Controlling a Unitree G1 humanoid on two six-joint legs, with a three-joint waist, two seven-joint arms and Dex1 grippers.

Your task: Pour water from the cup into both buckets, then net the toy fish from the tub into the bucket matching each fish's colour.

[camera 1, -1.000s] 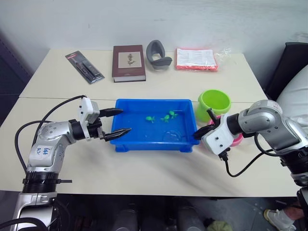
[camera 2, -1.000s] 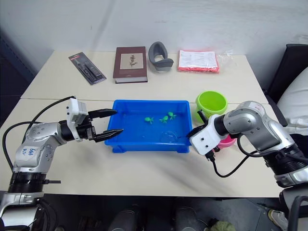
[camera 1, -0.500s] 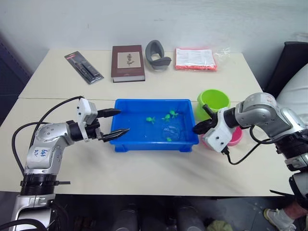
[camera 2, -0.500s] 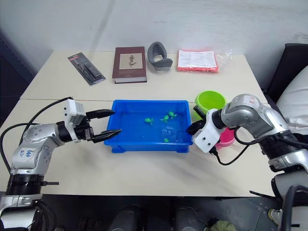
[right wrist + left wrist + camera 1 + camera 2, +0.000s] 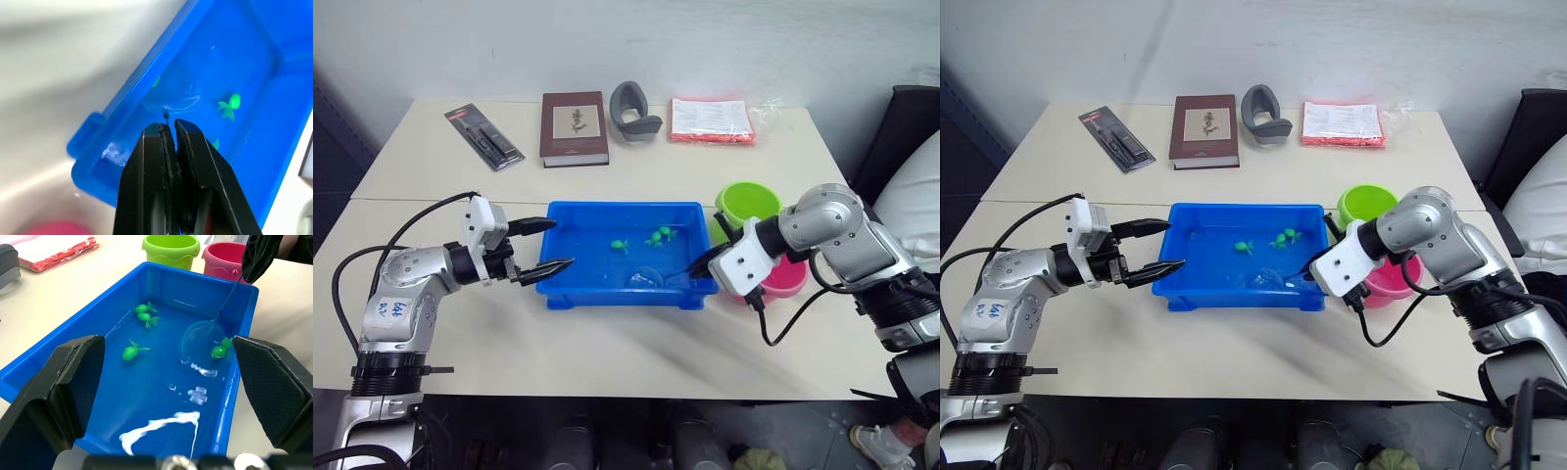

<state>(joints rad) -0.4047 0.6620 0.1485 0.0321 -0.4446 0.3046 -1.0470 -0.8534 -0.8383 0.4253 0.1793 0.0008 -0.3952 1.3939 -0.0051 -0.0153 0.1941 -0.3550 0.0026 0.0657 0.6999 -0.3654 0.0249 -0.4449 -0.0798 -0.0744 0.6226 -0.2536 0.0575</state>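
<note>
Head views: the blue tub (image 5: 570,286) sits mid-desk (image 5: 607,343), with the green bucket (image 5: 749,206) and pink bucket (image 5: 783,279) at its right end. The left gripper (image 5: 548,245) hangs at the tub's left rim, jaws spread and holding nothing. The right gripper (image 5: 705,262) pinches the net's handle, the net (image 5: 646,277) dipped in the tub's near right part. A book (image 5: 575,128) lies at the desk's far edge.

Left wrist view: green fish (image 5: 134,351) lie in the water; one fish (image 5: 221,348) sits at the hoop's rim.

Right wrist view: the jaws are clenched on the thin handle, the hoop (image 5: 171,102) beyond them.
</note>
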